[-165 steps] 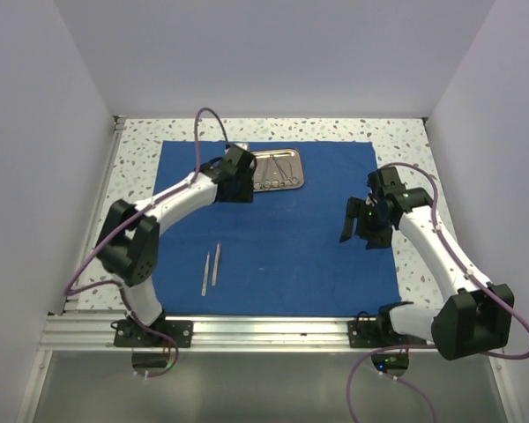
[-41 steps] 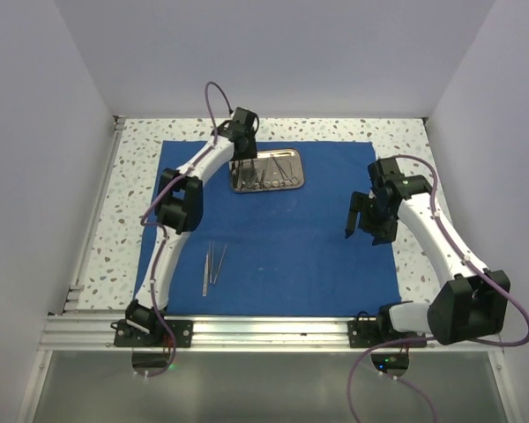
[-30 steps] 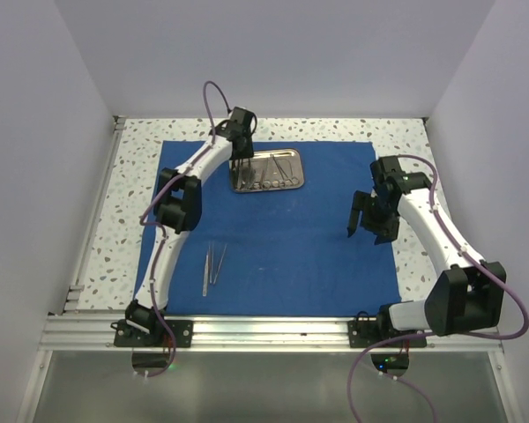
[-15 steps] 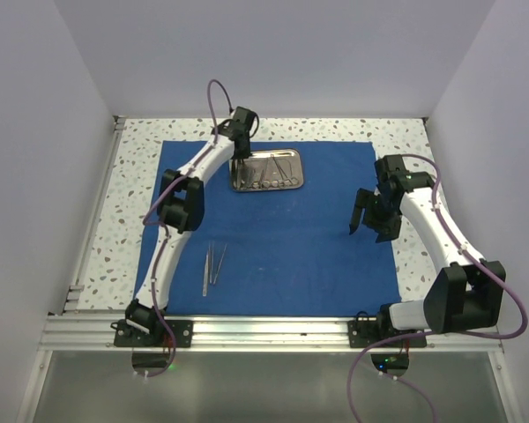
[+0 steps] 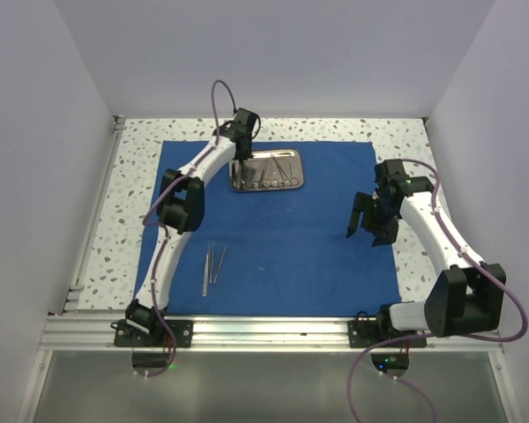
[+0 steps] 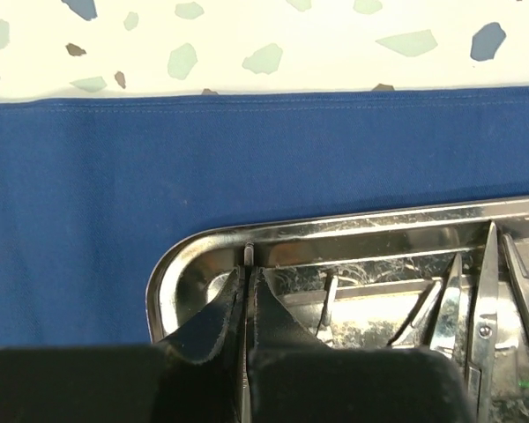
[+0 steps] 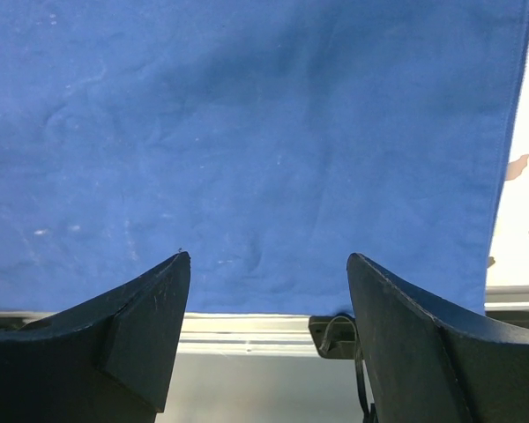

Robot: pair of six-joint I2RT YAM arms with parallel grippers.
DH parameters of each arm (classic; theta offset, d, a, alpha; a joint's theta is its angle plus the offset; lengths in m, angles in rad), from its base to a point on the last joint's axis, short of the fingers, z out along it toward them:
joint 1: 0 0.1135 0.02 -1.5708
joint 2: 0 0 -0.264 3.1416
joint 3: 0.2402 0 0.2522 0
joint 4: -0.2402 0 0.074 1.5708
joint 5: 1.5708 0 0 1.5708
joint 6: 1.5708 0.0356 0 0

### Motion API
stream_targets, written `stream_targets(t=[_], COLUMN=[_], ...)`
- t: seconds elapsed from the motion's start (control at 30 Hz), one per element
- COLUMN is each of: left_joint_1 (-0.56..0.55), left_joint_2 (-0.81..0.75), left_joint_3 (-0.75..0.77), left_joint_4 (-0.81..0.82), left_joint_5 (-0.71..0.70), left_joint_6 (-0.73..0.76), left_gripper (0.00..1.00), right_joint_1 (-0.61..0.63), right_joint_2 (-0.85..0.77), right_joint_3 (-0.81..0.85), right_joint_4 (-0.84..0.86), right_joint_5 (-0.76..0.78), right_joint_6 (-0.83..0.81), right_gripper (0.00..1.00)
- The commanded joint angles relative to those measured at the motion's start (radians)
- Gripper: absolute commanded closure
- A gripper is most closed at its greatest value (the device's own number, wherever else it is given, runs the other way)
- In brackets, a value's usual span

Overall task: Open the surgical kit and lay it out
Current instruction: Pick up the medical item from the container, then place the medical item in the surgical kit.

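The surgical kit's royal-blue cloth (image 5: 291, 238) lies spread flat on the table. Its steel tray (image 5: 269, 188) sits at the cloth's far middle and holds several slim instruments (image 5: 278, 169). Three slim steel instruments (image 5: 213, 264) lie side by side on the cloth at the near left. My left gripper (image 5: 241, 160) reaches down into the tray's left end. In the left wrist view the left gripper (image 6: 247, 269) is shut on a thin steel instrument (image 6: 248, 253) by the tray rim (image 6: 353, 225). My right gripper (image 5: 363, 226) hovers open over the cloth's right side, holding nothing.
The speckled tabletop (image 5: 132, 194) borders the cloth on the left, far and right sides. An aluminium rail (image 5: 264, 330) runs along the near edge and shows between the right gripper's fingers (image 7: 150, 300). White walls close in on three sides.
The left gripper's jaws have closed on a thin instrument at the tray's left end. Since the oldest frame a third instrument has joined the pair on the cloth. The right arm has barely shifted.
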Motion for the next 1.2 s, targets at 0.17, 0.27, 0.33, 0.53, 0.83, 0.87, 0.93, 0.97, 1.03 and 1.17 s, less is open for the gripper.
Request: stream_targets(t=[0.17, 0.27, 0.33, 0.53, 0.83, 0.87, 0.93, 0.97, 1.03, 1.17], left_joint_1=[0.019, 0.021, 0.021, 0.018, -0.160, -0.207, -0.251, -0.271, -0.312, -0.363], left_joint_2=[-0.120, -0.192, -0.224, -0.391, -0.833, -0.861, -0.937, -0.956, -0.976, -0.964], left_joint_3=[-0.091, -0.071, -0.067, -0.166, -0.899, -0.950, -1.091, -1.131, -1.192, -1.255], left_joint_4=[-0.042, -0.033, -0.034, -0.088, 0.047, 0.065, 0.119, 0.144, 0.152, 0.173], left_joint_5=[0.210, 0.202, 0.199, 0.184, 0.126, 0.123, 0.101, 0.103, 0.094, 0.107], left_joint_6=[-0.064, -0.094, -0.106, -0.129, -0.349, -0.382, -0.493, -0.518, -0.577, -0.611], left_gripper=[1.00, 1.00, 1.00, 1.00, 1.00, 1.00, 1.00, 1.00, 1.00, 1.00], right_joint_1=[-0.006, -0.004, -0.004, 0.002, 0.005, 0.005, 0.010, 0.011, 0.014, 0.016], right_joint_2=[-0.048, -0.041, -0.038, -0.040, -0.060, -0.061, -0.066, -0.066, -0.063, -0.052], right_joint_3=[0.033, 0.048, 0.053, 0.050, 0.044, 0.039, 0.035, 0.032, 0.024, 0.003], right_joint_4=[-0.001, 0.010, 0.016, 0.036, 0.022, 0.019, 0.015, 0.010, 0.005, 0.018], right_joint_5=[-0.054, -0.071, -0.088, -0.109, -0.088, -0.086, -0.074, -0.069, -0.059, -0.052], right_joint_6=[0.007, 0.012, 0.016, 0.022, 0.019, 0.019, 0.021, 0.021, 0.015, 0.012], right_gripper=[0.24, 0.24, 0.24, 0.25, 0.25, 0.25, 0.25, 0.25, 0.25, 0.25])
